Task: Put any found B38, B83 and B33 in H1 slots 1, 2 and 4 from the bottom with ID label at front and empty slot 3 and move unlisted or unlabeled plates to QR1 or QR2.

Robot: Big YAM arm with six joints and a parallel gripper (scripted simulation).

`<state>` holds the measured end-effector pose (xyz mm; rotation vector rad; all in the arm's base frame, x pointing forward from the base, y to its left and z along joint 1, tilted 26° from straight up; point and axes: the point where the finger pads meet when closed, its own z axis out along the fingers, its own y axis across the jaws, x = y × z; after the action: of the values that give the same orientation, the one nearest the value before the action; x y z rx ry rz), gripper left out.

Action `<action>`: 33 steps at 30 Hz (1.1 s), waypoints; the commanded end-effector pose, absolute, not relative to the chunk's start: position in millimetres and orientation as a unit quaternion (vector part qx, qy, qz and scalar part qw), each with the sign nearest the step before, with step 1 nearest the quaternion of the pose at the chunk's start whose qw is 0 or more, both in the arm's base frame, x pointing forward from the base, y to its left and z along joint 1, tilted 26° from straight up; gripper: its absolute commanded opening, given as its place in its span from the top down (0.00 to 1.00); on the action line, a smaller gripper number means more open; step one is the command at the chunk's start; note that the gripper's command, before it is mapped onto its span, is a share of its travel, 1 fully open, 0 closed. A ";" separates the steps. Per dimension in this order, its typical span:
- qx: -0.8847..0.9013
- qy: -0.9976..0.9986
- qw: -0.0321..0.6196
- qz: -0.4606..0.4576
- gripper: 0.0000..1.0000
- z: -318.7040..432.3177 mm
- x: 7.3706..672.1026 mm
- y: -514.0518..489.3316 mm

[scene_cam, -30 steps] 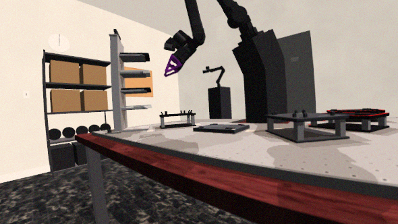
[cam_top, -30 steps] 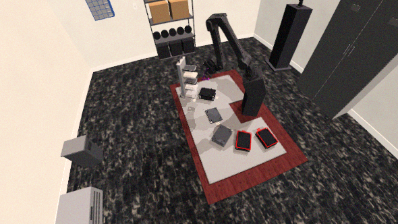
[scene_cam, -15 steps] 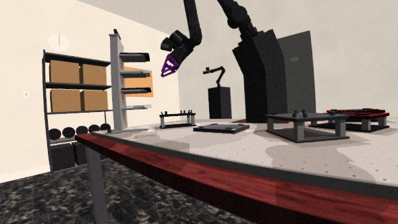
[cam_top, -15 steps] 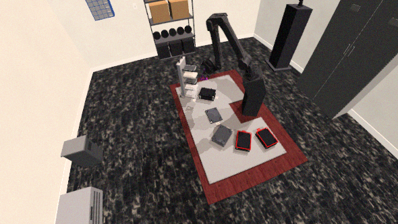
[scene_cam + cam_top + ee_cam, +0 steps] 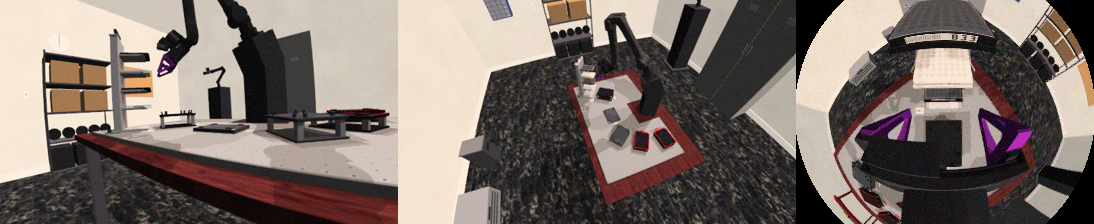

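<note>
The black jointed robot arm (image 5: 191, 23) ends in a gripper (image 5: 164, 68) with bright purple fingers, beside a pale grey plate-hotel column (image 5: 116, 84) carrying dark and light plates. The light grey table top (image 5: 631, 158) has a dark red wood-grain border (image 5: 634, 187) and stands on black-and-beige speckled carpet (image 5: 533, 135). Two black nests wear red rims (image 5: 635, 142), and tan cardboard boxes (image 5: 64, 71) sit on a dark metal shelf rack (image 5: 44, 88).

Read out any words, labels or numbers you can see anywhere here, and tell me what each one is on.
Top plate in the tower, white strip on its front edge: dark characters at the right end, reading B33.
Small white tags on the table by the black stand: too small to read.
Nothing else legible; the open purple claw carries no writing.
</note>
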<state>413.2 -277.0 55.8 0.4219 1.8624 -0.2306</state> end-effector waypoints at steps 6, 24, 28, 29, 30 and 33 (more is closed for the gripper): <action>0.175 0.789 0.581 -0.096 0.00 71.5 431.1 -278.3; 0.174 0.787 0.583 -0.097 0.00 83.7 449.6 -286.7; 0.174 0.787 0.584 -0.097 0.00 86.6 453.1 -288.3; 0.174 0.787 0.584 -0.097 0.00 86.6 453.1 -288.3; 0.173 0.788 0.582 -0.096 0.00 85.3 452.8 -287.7; 0.174 0.787 0.584 -0.097 0.00 89.2 457.7 -290.4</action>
<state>444.7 -291.5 72.1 0.4218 1.8633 -0.2298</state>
